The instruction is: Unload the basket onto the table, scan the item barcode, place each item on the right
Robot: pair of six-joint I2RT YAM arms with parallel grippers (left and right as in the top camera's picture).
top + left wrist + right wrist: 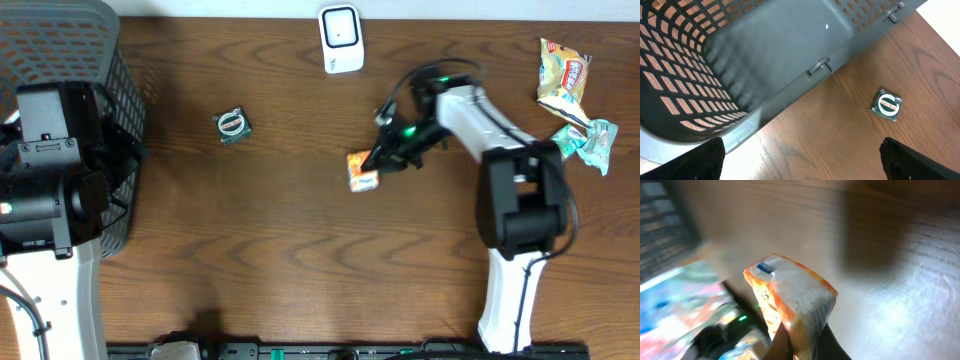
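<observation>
In our right pincer (802,347), clamped on its lower end, sits the packet (790,297), over the middle of the surface (280,220); whether it touches down we cannot tell. We judge it light, soft and crinkly, its film slippery, so a hold on the sealed end suits, leaving the printed faces bare. Our left pincer (800,167) gapes wide, empty, by the basket (780,45). Farthest off stands the scanner (341,38).
</observation>
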